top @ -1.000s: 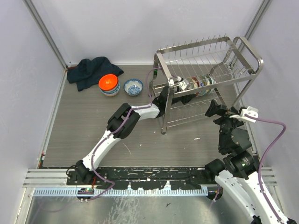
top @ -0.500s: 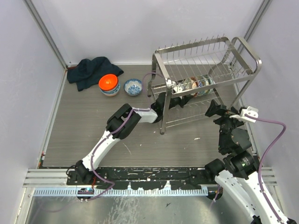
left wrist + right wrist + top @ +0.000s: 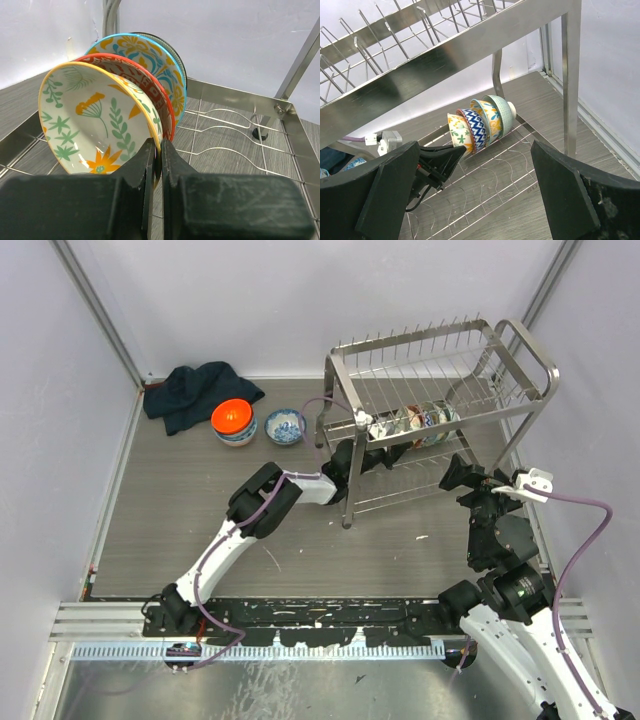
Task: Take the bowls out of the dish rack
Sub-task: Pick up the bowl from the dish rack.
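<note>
The silver dish rack (image 3: pixel 342 440) stands at the back right. On its lower shelf several bowls (image 3: pixel 415 423) rest on edge in a row. My left gripper (image 3: pixel 158 145) reaches in from the left and is shut on the rim of the nearest one, the yellow-rimmed floral bowl (image 3: pixel 90 115). Behind it are a red-rimmed bowl (image 3: pixel 150 85) and a blue-rimmed bowl (image 3: pixel 150 55). My right gripper (image 3: pixel 475 150) is wide open and empty in front of the rack, facing the row of bowls (image 3: pixel 480 125) and the left gripper (image 3: pixel 462 149).
An orange bowl (image 3: pixel 233 418) stacked on another and a blue floral bowl (image 3: pixel 286 426) sit on the table left of the rack. A dark cloth (image 3: pixel 198 390) lies in the back left corner. Walls close in on both sides.
My left jaws have closed onto the yellow-rimmed bowl's rim. The rack's left end and the bowl row shifted slightly left. The right arm has not moved.
</note>
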`<action>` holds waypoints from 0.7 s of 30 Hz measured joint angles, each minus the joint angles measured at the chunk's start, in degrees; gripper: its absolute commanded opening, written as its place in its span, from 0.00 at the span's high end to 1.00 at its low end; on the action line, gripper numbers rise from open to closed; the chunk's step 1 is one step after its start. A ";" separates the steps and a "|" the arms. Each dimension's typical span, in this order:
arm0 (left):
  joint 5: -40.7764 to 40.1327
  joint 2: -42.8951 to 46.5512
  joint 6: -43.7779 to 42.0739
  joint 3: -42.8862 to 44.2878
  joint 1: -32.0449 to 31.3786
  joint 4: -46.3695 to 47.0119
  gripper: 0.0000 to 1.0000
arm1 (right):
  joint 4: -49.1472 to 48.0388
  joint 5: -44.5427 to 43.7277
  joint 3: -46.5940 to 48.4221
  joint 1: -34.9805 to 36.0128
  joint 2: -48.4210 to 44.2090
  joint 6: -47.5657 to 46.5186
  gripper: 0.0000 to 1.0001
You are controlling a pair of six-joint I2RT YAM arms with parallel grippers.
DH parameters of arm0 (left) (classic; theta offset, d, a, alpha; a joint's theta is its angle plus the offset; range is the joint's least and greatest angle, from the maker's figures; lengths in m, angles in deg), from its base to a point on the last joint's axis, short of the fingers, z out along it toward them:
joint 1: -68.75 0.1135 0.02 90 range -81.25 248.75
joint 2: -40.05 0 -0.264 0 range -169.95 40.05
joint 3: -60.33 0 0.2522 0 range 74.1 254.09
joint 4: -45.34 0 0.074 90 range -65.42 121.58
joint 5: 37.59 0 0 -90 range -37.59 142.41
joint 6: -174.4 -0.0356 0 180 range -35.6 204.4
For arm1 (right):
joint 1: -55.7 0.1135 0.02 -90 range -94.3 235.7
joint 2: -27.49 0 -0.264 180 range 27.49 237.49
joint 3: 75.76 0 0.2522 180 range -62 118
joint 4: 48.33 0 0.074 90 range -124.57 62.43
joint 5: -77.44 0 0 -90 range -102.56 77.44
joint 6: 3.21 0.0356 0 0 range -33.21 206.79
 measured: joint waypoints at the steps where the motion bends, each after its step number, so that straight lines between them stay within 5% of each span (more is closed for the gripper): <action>1: -0.04 0.11 0.04 -0.13 0.02 0.11 1.00 | 0.00 0.00 0.00 0.00 0.00 0.00 0.00; 21: 3.32 2.97 -1.20 -2.78 0.61 -2.21 1.00 | 0.00 -0.02 0.00 0.00 0.00 0.00 0.00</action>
